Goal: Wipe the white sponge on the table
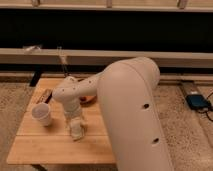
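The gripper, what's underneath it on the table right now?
The white sponge lies on the table right under the gripper. The gripper covers the sponge's top, so whether they touch cannot be seen.

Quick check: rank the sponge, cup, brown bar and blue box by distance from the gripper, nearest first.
The gripper hangs low over the table.
1. sponge, at its tip.
2. cup, image-left.
3. brown bar, behind the cup.
4. blue box, on the floor, far image-right.
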Controlling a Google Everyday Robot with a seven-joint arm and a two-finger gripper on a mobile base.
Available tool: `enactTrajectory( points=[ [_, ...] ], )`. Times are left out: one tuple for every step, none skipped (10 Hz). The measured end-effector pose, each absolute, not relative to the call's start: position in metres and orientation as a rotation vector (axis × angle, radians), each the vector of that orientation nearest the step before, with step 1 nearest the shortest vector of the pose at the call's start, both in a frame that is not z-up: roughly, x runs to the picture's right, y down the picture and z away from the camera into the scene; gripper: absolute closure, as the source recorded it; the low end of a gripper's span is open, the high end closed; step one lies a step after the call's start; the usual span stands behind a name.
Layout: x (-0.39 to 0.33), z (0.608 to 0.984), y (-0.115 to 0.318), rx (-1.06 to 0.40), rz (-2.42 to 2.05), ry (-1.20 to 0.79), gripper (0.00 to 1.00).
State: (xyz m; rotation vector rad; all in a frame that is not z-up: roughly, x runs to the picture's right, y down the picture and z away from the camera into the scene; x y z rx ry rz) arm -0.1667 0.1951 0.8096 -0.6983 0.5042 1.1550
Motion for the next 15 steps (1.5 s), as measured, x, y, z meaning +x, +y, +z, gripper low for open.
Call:
enactTrajectory(
  points=[
    [-0.166,0.812,0.198,-0.694,1.156,0.506,0.29],
    [-0.167,0.813,0.200,-0.690,1.152,0.506,0.29],
    [-0.168,0.814,0.202,-0.689,1.147,0.507,0.29],
    [-0.170,0.814,0.203,-0.686,1.143,0.506,0.29],
    [-0.173,0.815,0.204,-0.685,1.137,0.504,0.29],
    [-0.176,0.815,0.205,-0.683,1.131,0.503,0.29],
    [-0.179,0.816,0.206,-0.683,1.126,0.502,0.29],
    [-0.180,0.817,0.207,-0.683,1.122,0.505,0.34],
    [-0.181,0.819,0.208,-0.682,1.119,0.509,0.45],
    [-0.181,0.821,0.208,-0.681,1.120,0.512,0.53],
    [-0.181,0.823,0.209,-0.681,1.120,0.518,0.64],
    [-0.183,0.825,0.210,-0.683,1.119,0.521,0.75],
    [-0.183,0.826,0.210,-0.686,1.118,0.524,0.85],
    [-0.182,0.826,0.210,-0.687,1.117,0.529,0.94],
    [-0.182,0.826,0.210,-0.687,1.118,0.529,1.00]
  ],
)
